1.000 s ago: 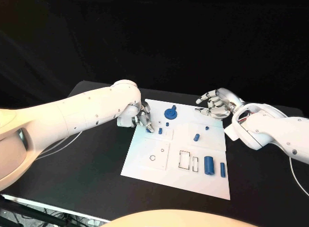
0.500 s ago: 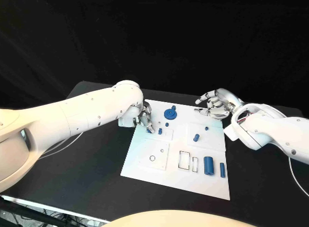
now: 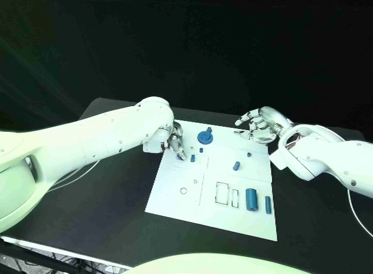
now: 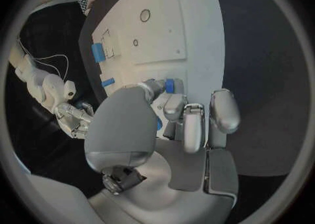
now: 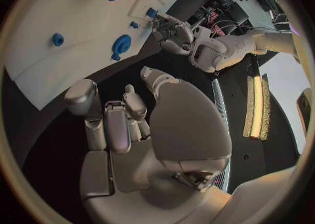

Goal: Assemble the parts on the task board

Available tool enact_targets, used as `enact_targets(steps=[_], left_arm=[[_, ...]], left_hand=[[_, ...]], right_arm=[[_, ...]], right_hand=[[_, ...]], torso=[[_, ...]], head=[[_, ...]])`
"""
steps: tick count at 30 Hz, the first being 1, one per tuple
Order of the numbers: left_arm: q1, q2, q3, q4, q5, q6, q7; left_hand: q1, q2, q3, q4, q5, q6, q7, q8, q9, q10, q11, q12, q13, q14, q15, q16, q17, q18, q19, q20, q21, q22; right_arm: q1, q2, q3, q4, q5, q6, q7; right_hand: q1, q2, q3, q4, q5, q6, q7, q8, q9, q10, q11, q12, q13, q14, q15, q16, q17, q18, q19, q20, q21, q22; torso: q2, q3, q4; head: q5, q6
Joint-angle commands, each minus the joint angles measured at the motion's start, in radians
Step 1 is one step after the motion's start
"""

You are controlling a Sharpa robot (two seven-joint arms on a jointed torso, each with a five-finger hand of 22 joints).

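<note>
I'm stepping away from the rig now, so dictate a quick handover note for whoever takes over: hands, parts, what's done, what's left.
Left hand: fingers at a small blue part near the task board's far left corner; can't tell if it is gripped.
Right hand: fingers curled, empty, off the board's far right corner.
Round blue part sits at the far edge; large cylinder and slim part lie near the right edge.
Rectangular slots look empty; most assembly is left.
</note>
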Motion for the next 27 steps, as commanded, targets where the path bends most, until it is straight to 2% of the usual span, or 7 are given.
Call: enact_targets(steps=[1,21,27], left_arm=[[0.001,0.004,0.000,0.001,-0.016,-0.003,0.000],[0.002,0.015,0.000,-0.008,-0.017,0.015,-0.002],[0.002,0.014,0.000,-0.009,-0.021,0.020,-0.001]], left_hand=[[0.000,0.009,-0.006,0.002,0.000,0.081,-0.074,0.003,0.001,0.007,-0.003,0.001,0.001,0.092,-0.008,0.005,0.220,-0.012,0.003,0.000,0.006,0.000],[-0.009,0.011,-0.016,0.007,0.000,0.083,-0.073,0.000,-0.001,0.007,-0.002,-0.002,0.000,0.092,-0.008,0.004,0.219,-0.012,0.003,0.000,0.007,0.002],[-0.033,-0.003,-0.046,0.016,-0.001,0.084,-0.073,-0.005,-0.005,0.005,-0.002,-0.007,-0.002,0.092,-0.007,0.004,0.218,-0.012,0.002,0.001,0.006,0.001]], right_arm=[[0.000,0.001,0.000,0.001,-0.011,0.014,0.003],[0.002,0.001,0.000,0.001,-0.011,0.014,0.002],[0.002,0.001,0.000,0.001,-0.011,0.015,0.003]], right_hand=[[-0.005,-0.004,-0.001,0.005,0.006,-0.005,0.001,0.004,-0.001,0.000,-0.003,0.003,-0.001,0.033,-0.005,-0.003,-0.001,0.016,0.002,-0.005,-0.006,-0.001],[-0.006,-0.004,-0.001,0.006,0.006,-0.005,0.001,0.005,-0.002,0.001,-0.003,0.004,-0.001,0.033,-0.005,-0.003,0.000,0.016,0.003,-0.006,-0.005,0.000],[-0.006,-0.004,-0.001,0.007,0.006,-0.004,0.001,0.006,-0.002,0.000,-0.003,0.003,-0.002,0.033,-0.005,-0.003,-0.001,0.016,0.002,-0.006,-0.008,-0.002]], torso=[[0.000,-0.0002,-0.0006],[-0.001,0.0003,0.0003],[-0.001,-0.0003,0.0005]], head=[[0.000,0.000],[-0.003,-0.001],[-0.004,-0.001]])
